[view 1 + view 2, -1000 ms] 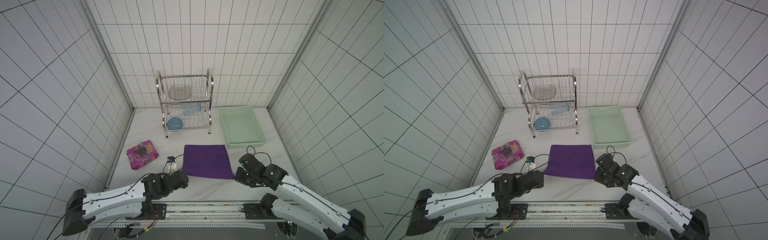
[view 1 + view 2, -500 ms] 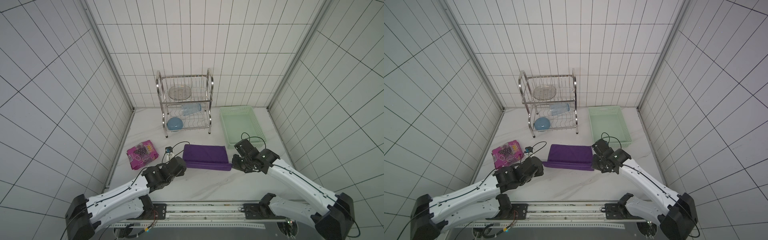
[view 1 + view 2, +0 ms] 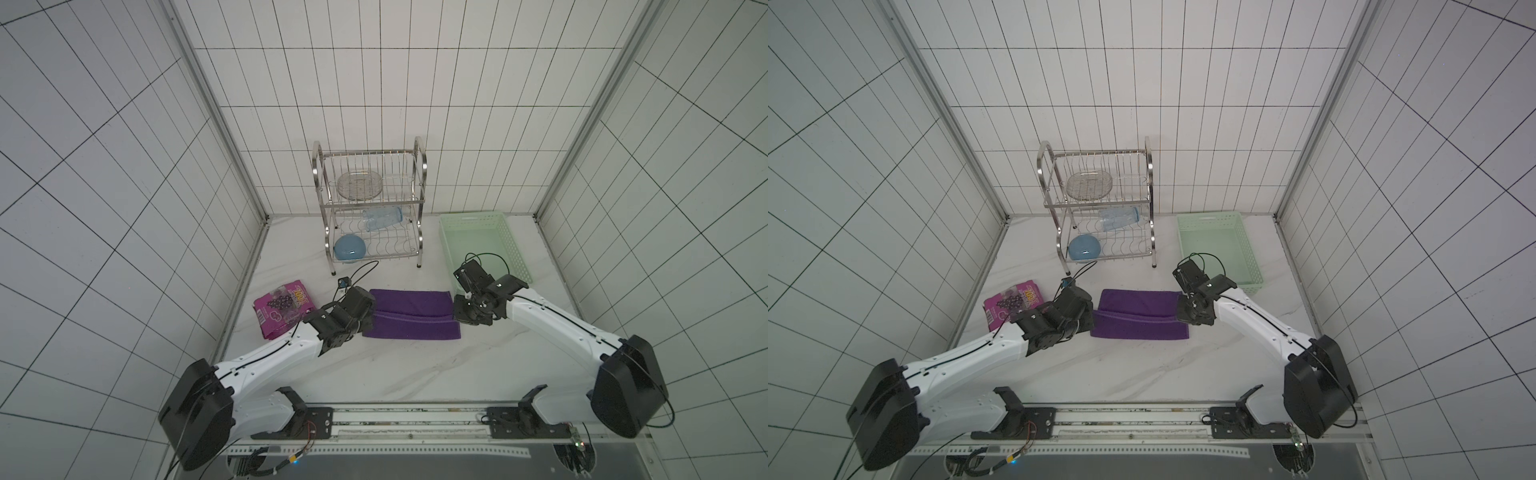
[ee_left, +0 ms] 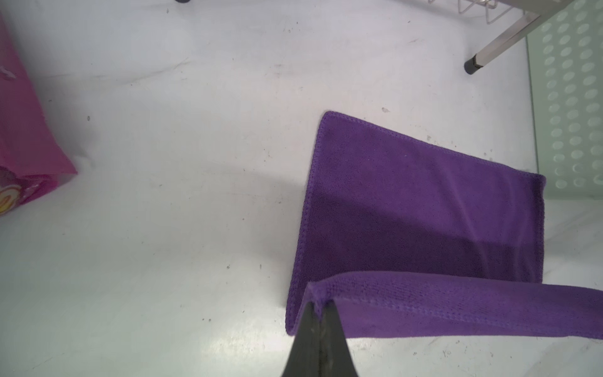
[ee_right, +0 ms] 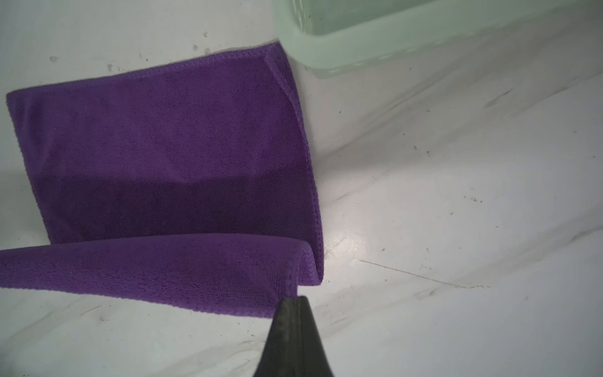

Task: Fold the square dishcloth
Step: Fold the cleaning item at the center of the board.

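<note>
L gripper [image 4: 318, 308] is clamped tight on one near corner of the square dishcloth [image 3: 411, 316], and R gripper [image 5: 293, 302] is clamped tight on the other. Both sets of jaws are fully closed w/ purple fabric pinched at the tips, plain in both wrist views. Cloth sits on the white table [image 3: 415, 374] between my two arms, in front of the wire dish rack [image 3: 374, 203]. Its far R corner is just beside the near corner of the green basket [image 3: 478, 237], maybe touching, can't tell. Pink snack packet [image 3: 282, 311] lies off to the L, apart from it. Progress: the held edge is up off the table and doubled back over the rest, w/ a rolled bend along the near side. But that edge only reaches approx mid-cloth, and the far half lies flat & uncovered. I'd call the 1st fold about halfway. Left to do, imo: bring the held edge to the far hem, line up corners, lay it down, release both. Whether a 2nd fold is wanted, can't tell. Far R corner has a small flipped lip that may need smoothing.
</note>
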Controlling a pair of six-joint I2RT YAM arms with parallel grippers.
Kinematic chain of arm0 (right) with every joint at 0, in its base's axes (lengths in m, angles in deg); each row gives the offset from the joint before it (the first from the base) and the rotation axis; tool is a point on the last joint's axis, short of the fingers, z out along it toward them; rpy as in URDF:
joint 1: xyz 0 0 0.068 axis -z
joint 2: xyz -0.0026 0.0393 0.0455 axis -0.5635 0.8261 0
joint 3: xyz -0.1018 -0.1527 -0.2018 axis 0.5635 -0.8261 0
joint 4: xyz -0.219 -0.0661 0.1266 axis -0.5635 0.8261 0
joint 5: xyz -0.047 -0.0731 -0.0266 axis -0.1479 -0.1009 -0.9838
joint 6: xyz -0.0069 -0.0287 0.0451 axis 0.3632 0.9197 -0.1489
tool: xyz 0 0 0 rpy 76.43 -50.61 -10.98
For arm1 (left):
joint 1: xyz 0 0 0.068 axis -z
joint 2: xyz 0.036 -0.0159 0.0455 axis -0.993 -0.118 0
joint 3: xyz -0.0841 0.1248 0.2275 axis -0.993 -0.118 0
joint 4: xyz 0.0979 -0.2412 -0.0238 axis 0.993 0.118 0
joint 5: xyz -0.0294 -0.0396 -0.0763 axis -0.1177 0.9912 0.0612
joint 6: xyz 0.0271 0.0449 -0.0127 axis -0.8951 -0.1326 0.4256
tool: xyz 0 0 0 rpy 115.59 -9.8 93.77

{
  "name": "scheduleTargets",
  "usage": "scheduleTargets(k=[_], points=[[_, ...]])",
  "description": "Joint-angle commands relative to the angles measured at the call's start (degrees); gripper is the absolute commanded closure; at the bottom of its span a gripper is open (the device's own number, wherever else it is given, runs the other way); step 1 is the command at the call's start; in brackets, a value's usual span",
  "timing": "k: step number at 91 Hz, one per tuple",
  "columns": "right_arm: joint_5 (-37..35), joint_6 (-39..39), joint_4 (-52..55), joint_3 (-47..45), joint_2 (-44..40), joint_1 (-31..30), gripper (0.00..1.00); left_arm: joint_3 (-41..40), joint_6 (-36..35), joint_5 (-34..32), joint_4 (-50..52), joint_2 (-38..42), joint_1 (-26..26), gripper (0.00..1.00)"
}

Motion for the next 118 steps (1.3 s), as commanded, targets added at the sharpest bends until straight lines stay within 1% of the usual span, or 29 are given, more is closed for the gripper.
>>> scheduleTargets(k=[1, 17, 39, 72, 118], points=[[-0.30, 1.26, -0.97, 2.32, 2.73, 1.09, 1.00, 1.22, -1.79, 3.90, -3.37, -3.85, -1.50, 1.00], [-1.03, 2.16, -1.11, 5.08, 6.70, 2.06, 1.00, 2.58, -2.95, 5.47, -5.26, -8.71, -4.09, 1.00], [-1.37, 3.24, -0.94, 8.34, 11.75, 3.75, 1.00, 5.30, -4.38, 8.02, -5.62, -12.80, -7.09, 1.00], [-2.89, 4.02, -0.93, 11.49, 15.39, 5.51, 1.00, 9.50, -6.46, 9.18, -5.93, -16.99, -9.41, 1.00], [-6.89, 4.79, -1.30, 14.26, 21.01, 6.06, 1.00, 14.08, -8.75, 10.43, -8.58, -24.65, -11.75, 1.00]])
